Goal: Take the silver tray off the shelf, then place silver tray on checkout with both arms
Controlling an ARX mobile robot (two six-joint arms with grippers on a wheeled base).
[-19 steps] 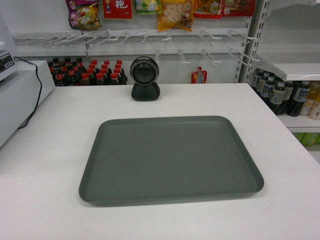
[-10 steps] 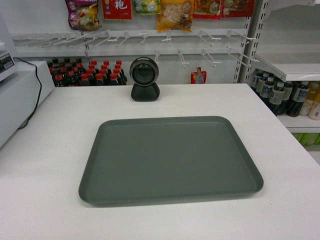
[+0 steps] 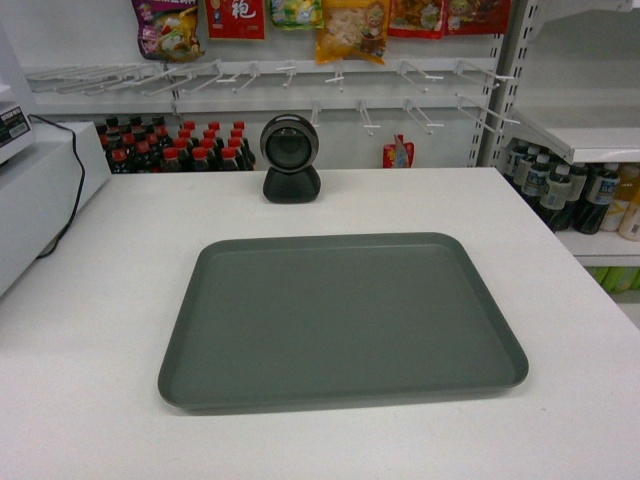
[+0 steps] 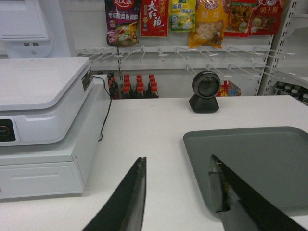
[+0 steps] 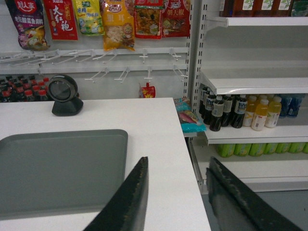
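Currently the silver tray [image 3: 342,320] lies flat on the checkout [image 3: 90,330], roughly centred, long side across the head view. Left gripper [image 4: 178,192] has its fingers spread, holding nothing, above the bare counter by the tray's left edge. Right gripper [image 5: 175,192] likewise spread and empty, off the tray's right edge near the counter's right side. Black scanner [image 3: 290,158] stands behind the tray, well apart. White register [image 4: 45,125] sits on the counter's left.

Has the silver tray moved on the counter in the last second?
No. The tray sits in the same spot on the white counter, its far edge just as far in front of the round black scanner.
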